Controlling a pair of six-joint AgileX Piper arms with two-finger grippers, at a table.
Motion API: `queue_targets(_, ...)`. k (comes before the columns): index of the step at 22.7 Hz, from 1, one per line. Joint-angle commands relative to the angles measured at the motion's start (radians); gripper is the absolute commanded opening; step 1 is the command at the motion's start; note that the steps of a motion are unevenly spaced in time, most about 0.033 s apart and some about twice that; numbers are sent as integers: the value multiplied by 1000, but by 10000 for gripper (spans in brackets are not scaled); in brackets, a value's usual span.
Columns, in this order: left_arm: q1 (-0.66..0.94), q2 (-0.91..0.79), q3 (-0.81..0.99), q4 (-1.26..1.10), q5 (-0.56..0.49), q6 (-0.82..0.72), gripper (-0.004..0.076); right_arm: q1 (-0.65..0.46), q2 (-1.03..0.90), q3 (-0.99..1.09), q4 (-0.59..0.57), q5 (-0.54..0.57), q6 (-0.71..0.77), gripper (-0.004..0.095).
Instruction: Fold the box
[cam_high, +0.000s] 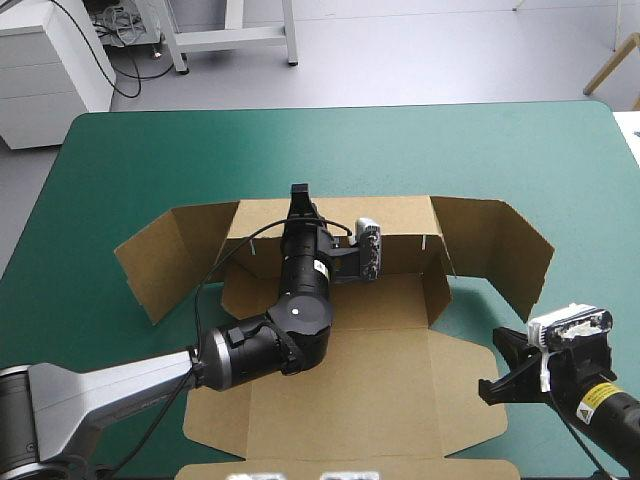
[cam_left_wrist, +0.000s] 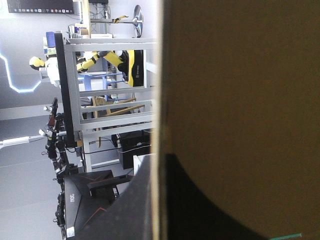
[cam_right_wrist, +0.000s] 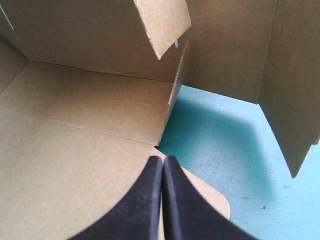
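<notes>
Two grippers at the box, both closed up.

We see the brown box (cam_high: 400, 370) half-formed at the middle of the table (cam_high: 130, 160), its near flap reaching toward the near edge. The far wall (cam_high: 400, 215) is upright, with the left wing (cam_high: 165, 260) and right wing (cam_high: 500, 250) raised and splayed. The left gripper (cam_high: 300, 192) sits on the far wall's top edge, pinching the board, one black finger on each side. The right gripper (cam_right_wrist: 162, 162) is at the box's near right corner, fingers pressed into one point with nothing between them, tip over the rounded flap corner (cam_right_wrist: 210, 200). Writing: a white label (cam_high: 322, 267) on the left arm and a yellow warning sticker (cam_high: 590, 402) on the right arm, both too small for us to read.
</notes>
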Motion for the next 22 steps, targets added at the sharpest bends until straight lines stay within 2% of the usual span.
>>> queue_targets(1, -6, -46, 1, 92, 31, -46, -10, -6, 4, -28, 1, -62, -10, -19)
queue_targets(5, -21, -46, 4, 114, 47, -87, -10, -6, 4, -28, -21, -65, -10, -16)
queue_targets(7, -49, -46, 4, 138, 51, -87, -10, -6, 4, -28, -26, -65, -12, 30)
queue_targets(9, -57, -46, 4, 142, 52, -87, -10, -6, 4, -28, -26, -65, -14, 180)
queue_targets(10, -57, -46, 4, 142, 52, -87, -10, -6, 4, -28, -26, -65, -14, 368)
queue_targets(14, -57, -46, 4, 155, 50, -83, -10, -6, 4, -28, -44, -78, -33, 855)
queue_targets(18, -55, -46, 4, 177, 32, -83, -10, -6, 12, -67, -80, -91, 6, 874)
queue_targets(22, -55, -46, 4, 189, 21, -86, -10, -6, 81, -177, -190, -51, 83, 874)
